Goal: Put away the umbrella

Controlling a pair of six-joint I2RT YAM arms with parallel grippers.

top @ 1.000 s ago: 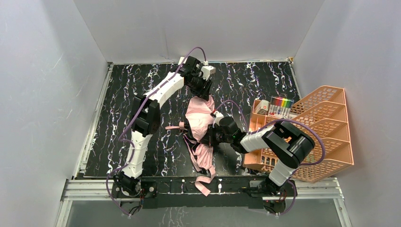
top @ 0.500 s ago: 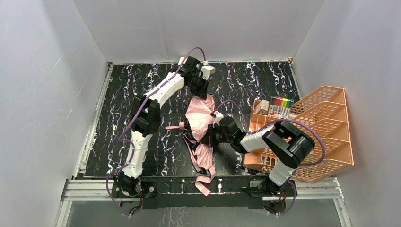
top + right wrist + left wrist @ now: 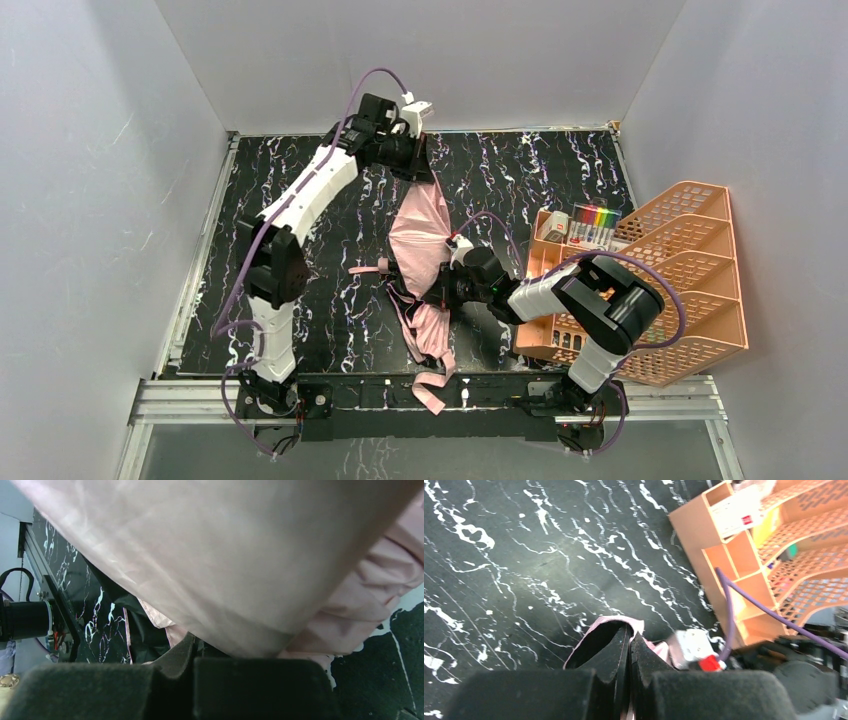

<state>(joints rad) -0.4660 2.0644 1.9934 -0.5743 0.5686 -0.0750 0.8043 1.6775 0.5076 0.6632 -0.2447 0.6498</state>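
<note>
The umbrella (image 3: pixel 420 250) lies collapsed in the middle of the table, pale pink fabric with black inner folds, its strap trailing to the near edge. My left gripper (image 3: pixel 420 172) is shut on the far tip of the fabric and holds it lifted, so the canopy is stretched into a point; in the left wrist view the pink and black fabric (image 3: pixel 599 635) is pinched between the closed fingers (image 3: pixel 630 645). My right gripper (image 3: pixel 440 293) is low at the umbrella's middle, shut on the folds; its wrist view is filled with pink fabric (image 3: pixel 240 565).
An orange mesh organiser rack (image 3: pixel 690 270) stands at the right, with coloured markers (image 3: pixel 598 220) and a small box in its front compartments. It also shows in the left wrist view (image 3: pixel 749 555). Grey walls enclose the black marbled table (image 3: pixel 300 200).
My left gripper has risen with the fabric tip, pulling the canopy taut. The right gripper has stayed in place.
</note>
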